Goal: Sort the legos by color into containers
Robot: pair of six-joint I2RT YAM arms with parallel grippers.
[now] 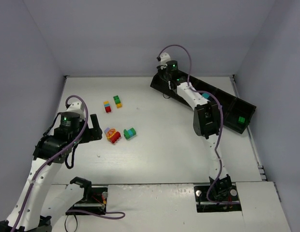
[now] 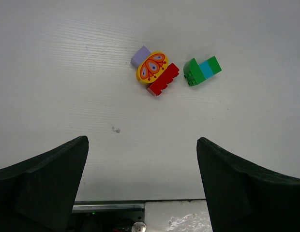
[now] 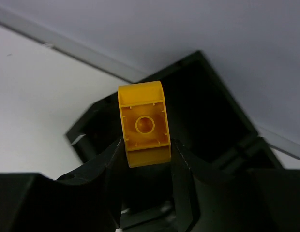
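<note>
Right arm (image 1: 191, 96) outstretched, upper centre; right gripper (image 3: 147, 157) pinches a yellow plastic brick (image 3: 143, 123) over the black plastic tray (image 3: 213, 111) (left gripper (image 2: 142, 186) spread wide).

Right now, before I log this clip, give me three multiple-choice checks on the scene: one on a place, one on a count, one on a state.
1. Where is the yellow brick?
A. Held above the end of the tray
B. Lying loose beside an arm base
C. Stacked on a red brick

2. How many separate brick groups lie on the table?
A. Two
B. Four
C. Seven

3. How is the left gripper?
A. Shut on a red brick
B. Shut, empty
C. Open, empty

Answers:
1 A: the right gripper clamps it, with a black compartment behind.
2 B: blue-yellow-red stack, green-yellow pair, purple-yellow-red cluster, green-teal piece.
3 C: its fingers stand wide apart with nothing between them.
</note>
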